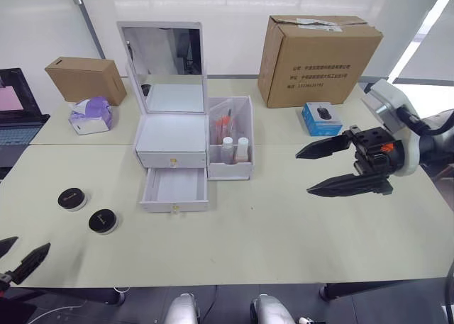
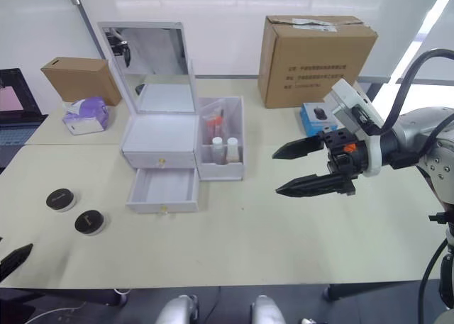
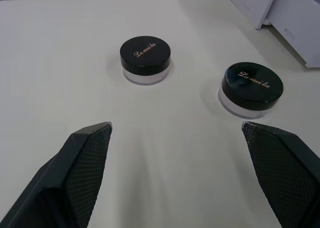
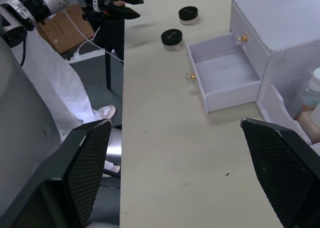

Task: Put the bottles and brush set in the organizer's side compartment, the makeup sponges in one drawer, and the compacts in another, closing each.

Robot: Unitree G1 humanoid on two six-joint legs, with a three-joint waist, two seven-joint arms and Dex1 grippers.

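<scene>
Organizer: white, mid-table, mirror lid upright; upper drawer shut, lower drawer pulled out and bare inside.
Side compartment: on the organizer's right; two bottles stand at its front, the brush set leans behind them.
Compacts: two black-lidded jars on the table, left of the open drawer, near each other but apart; both lids read "La meila" in script.
Left hand: fingers spread wide, empty, low near the table's front left edge, the compacts just ahead.
Right hand: fingers apart, empty, above the table to the right of the organizer.
Cardboard box: behind, printed lines too small to read.
Blue box: pictures a mouse.
</scene>
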